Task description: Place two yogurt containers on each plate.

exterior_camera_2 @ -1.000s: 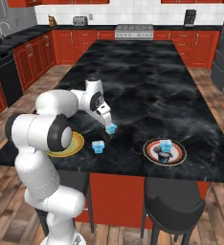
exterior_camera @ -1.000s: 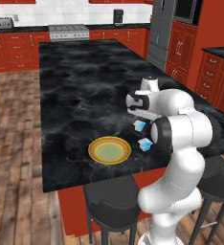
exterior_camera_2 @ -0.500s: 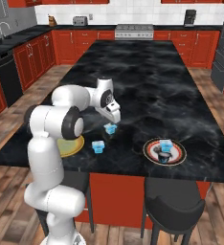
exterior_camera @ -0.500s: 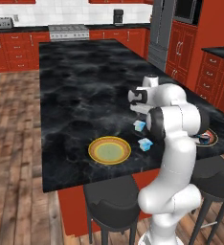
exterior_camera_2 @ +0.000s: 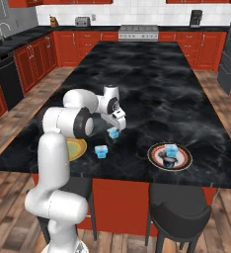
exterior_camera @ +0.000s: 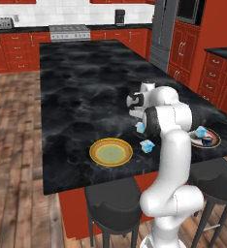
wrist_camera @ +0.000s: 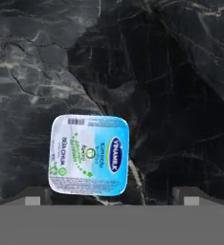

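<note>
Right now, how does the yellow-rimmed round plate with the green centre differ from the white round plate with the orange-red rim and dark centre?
The yellow-rimmed round plate with the green centre has nothing on it; the white round plate with the orange-red rim and dark centre carries a small light-blue yogurt tub. The yellow-rimmed plate lies partly behind the white robot arm in the right base view; the orange-rimmed one sits in the open. Both are round, alike in size, flat on the black marble counter near its front edge.

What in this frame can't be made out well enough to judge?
- Yogurt tub under the gripper: half hidden by the arm in the left base view.
- White plate: too small to tell what the dark thing by the tub is.
- Yellow plate: partly hidden by the arm in the right base view.
</note>
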{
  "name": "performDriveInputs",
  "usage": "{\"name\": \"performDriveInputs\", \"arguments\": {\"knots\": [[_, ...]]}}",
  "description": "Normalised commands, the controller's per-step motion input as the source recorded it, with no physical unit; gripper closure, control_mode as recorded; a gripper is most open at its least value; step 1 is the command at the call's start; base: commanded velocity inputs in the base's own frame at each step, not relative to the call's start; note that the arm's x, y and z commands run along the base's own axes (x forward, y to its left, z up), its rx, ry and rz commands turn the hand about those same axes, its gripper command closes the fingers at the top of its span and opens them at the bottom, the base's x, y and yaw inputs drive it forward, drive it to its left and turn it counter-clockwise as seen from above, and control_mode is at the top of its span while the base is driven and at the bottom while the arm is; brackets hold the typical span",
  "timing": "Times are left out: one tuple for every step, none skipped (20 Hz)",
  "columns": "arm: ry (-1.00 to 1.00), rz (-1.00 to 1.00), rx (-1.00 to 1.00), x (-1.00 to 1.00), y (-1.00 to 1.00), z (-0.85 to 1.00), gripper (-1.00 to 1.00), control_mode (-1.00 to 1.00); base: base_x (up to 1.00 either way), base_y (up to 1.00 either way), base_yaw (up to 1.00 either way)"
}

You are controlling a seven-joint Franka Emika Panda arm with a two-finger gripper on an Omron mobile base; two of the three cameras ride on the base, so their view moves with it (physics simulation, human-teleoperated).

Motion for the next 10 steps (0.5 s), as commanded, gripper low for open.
{"name": "performDriveInputs", "arguments": {"knots": [[0.01,0.00,0.00,0.14,0.00,-0.39,-1.00,-1.00,0.00,0.00,0.00],[0.05,0.00,0.00,0.19,0.00,-0.54,-1.00,-1.00,0.00,0.00,0.00],[0.03,0.00,0.00,0.15,0.00,-0.53,-1.00,-1.00,0.00,0.00,0.00],[0.05,0.00,0.00,0.16,0.00,-0.55,-1.00,-1.00,0.00,0.00,0.00],[0.05,0.00,0.00,0.19,0.00,-0.56,-1.00,-1.00,0.00,0.00,0.00],[0.05,0.00,0.00,0.20,0.00,-0.56,-1.00,-1.00,0.00,0.00,0.00],[0.04,0.00,0.00,0.23,0.00,-0.51,-1.00,-1.00,0.00,0.00,0.00],[0.04,0.00,0.00,0.23,0.00,-0.47,-1.00,-1.00,0.00,0.00,0.00],[0.04,0.00,0.00,0.22,0.00,-0.46,-1.00,-1.00,0.00,0.00,0.00],[0.02,0.00,0.00,0.21,0.00,-0.43,-1.00,-1.00,0.00,0.00,0.00]]}}
